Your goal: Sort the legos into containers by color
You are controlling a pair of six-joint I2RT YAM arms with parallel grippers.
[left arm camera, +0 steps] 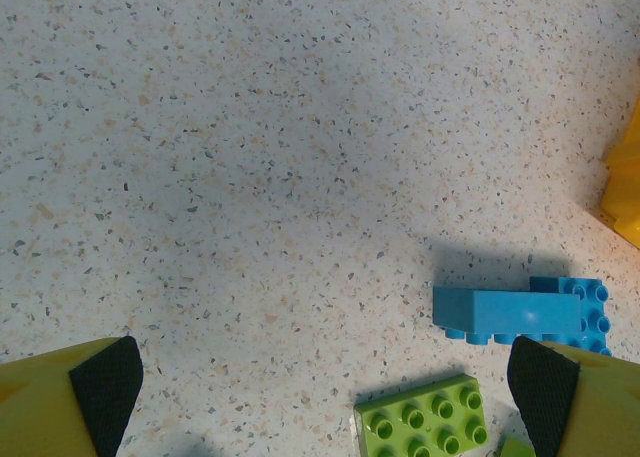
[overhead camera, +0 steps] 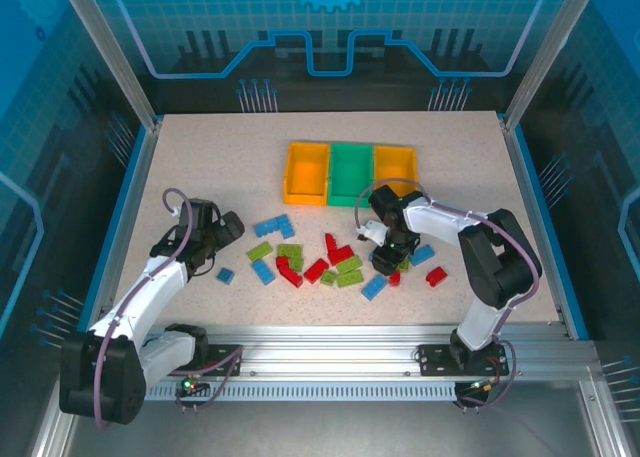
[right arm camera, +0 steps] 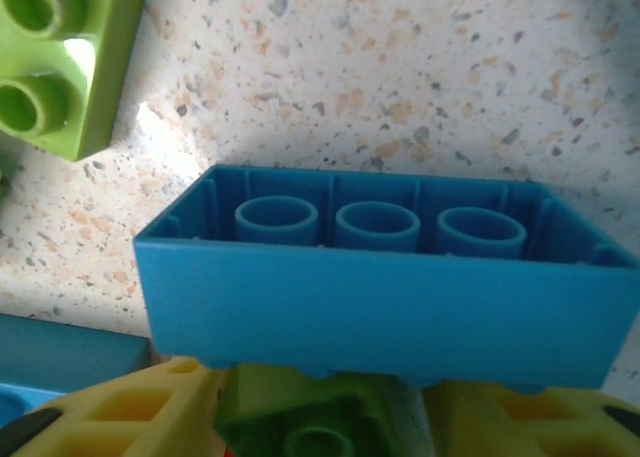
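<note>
The containers stand in a row at the back: an orange bin (overhead camera: 306, 172), a green bin (overhead camera: 350, 173) and an orange bin (overhead camera: 394, 164). Blue, red and light green legos (overhead camera: 318, 262) lie scattered in front of them. My right gripper (overhead camera: 390, 261) (right arm camera: 325, 422) is down in the pile, closing on a light green lego (right arm camera: 270, 397). An upside-down blue lego (right arm camera: 380, 277) lies just beyond its tips. My left gripper (overhead camera: 232, 229) (left arm camera: 325, 392) hangs open over bare table. A green lego (left arm camera: 425, 422) lies between its pads and a blue lego (left arm camera: 510, 312) just ahead.
A lone blue brick (overhead camera: 225, 274) lies near the left arm, and a red one (overhead camera: 436, 275) sits right of the pile. Blue rails edge the table (overhead camera: 180, 157) on both sides. The corner of an orange bin (left arm camera: 625, 187) shows at the right of the left wrist view.
</note>
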